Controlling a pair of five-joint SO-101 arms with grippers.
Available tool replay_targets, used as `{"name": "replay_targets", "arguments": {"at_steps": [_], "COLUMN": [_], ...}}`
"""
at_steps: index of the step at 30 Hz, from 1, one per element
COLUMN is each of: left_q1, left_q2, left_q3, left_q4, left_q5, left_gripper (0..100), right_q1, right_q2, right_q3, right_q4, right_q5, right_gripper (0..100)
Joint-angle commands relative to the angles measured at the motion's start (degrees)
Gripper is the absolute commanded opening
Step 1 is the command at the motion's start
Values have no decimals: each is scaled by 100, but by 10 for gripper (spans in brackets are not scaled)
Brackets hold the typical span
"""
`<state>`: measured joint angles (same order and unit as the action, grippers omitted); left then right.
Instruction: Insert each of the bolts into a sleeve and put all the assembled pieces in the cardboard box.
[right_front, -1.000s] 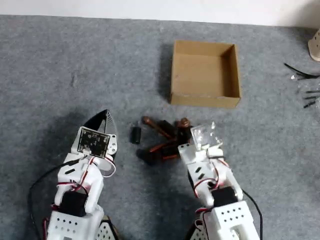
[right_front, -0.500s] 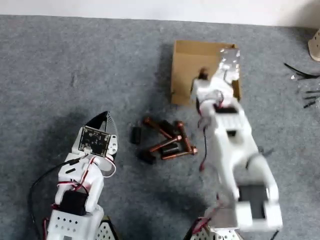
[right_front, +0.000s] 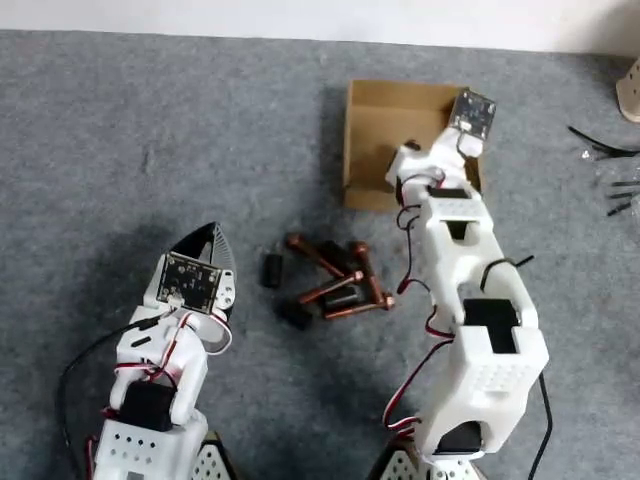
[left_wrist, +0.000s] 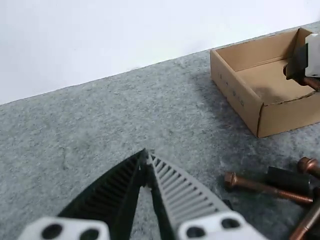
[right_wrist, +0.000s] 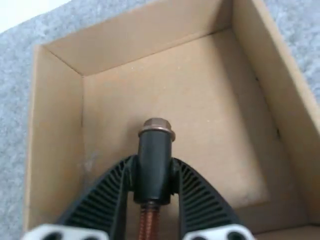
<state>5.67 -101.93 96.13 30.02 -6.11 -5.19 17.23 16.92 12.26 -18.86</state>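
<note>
Nearest, the left arm (right_front: 165, 350) hangs over the grey counter (right_front: 90, 150), jaws pressed together, apart from the loose bolts (right_front: 330, 287) and black sleeves (right_front: 271, 270) heaped between the arms. Farther, the right arm (right_front: 455, 250) stretches over the cardboard box (right_wrist: 55, 125); its wrist view shows jaws pinching 1 sleeved bolt (right_wrist: 152, 160) above the box floor, away from every wall.

right tool (right_wrist: 152, 167) with bolt (right_wrist: 157, 131), now over box (right_wrist: 55, 150)
</note>
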Motion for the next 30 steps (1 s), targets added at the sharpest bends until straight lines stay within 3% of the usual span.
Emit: {"name": "replay_targets", "arguments": {"at_steps": [1, 6, 13, 21, 30], "left_q1": [-31, -31, -31, 110, 92], "left_q2": [31, 31, 31, 31, 31], "left_q3": [110, 110, 110, 110, 110], "left_q4": [-62, -62, -62, -62, -62], "left_q5": [-35, -26, -26, -44, -44], "left_gripper": [7, 7, 7, 7, 7], "right_q1": [101, 101, 127, 171, -180], "right_q2": [4, 198, 242, -382, -3029], "right_q3": [-286, -312, -312, -171, 1974], "right_q4": [-207, -189, -180, -145, 418], "right_q5": [-26, -18, -18, -26, -9], "right_gripper": [9, 38, 268, 271, 271]}}
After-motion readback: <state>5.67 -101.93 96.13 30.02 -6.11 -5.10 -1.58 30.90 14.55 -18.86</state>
